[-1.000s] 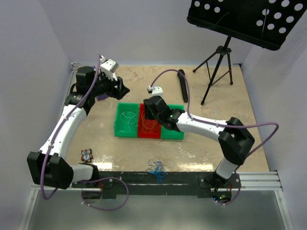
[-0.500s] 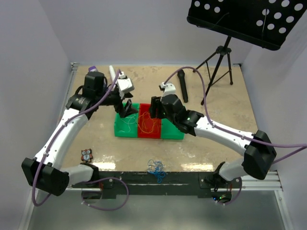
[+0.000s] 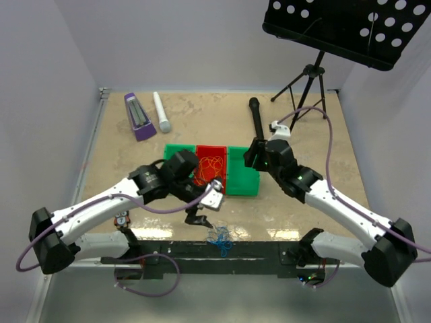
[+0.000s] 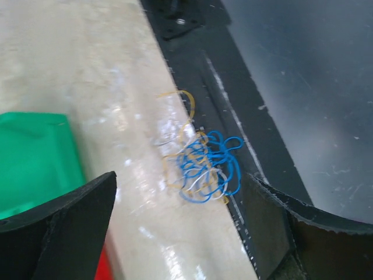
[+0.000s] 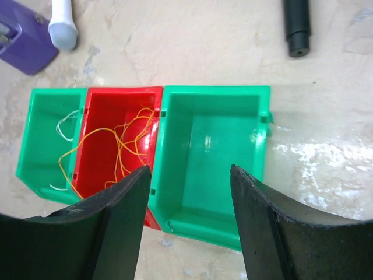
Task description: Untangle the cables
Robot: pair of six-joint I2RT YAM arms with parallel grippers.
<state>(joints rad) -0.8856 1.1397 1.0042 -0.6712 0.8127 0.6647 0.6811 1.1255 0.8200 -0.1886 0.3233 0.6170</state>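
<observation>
Against the left side of the red bin (image 5: 122,90) sits the left green bin (image 5: 44,105) with a thin white wire (image 5: 60,127) in it, and the red bin itself holds loose orange wire (image 5: 125,146). On the near side of the red bin, the left hand (image 4: 180,178) hangs wide open and empty over the tangle of cables (image 4: 201,166), which lies at the bench (image 4: 76,58) edge beside a black rail (image 4: 233,111). Above the right green bin (image 5: 215,90), which touches the red bin's right side, the right hand (image 5: 189,175) hovers with its jaws well apart, gripping nothing.
</observation>
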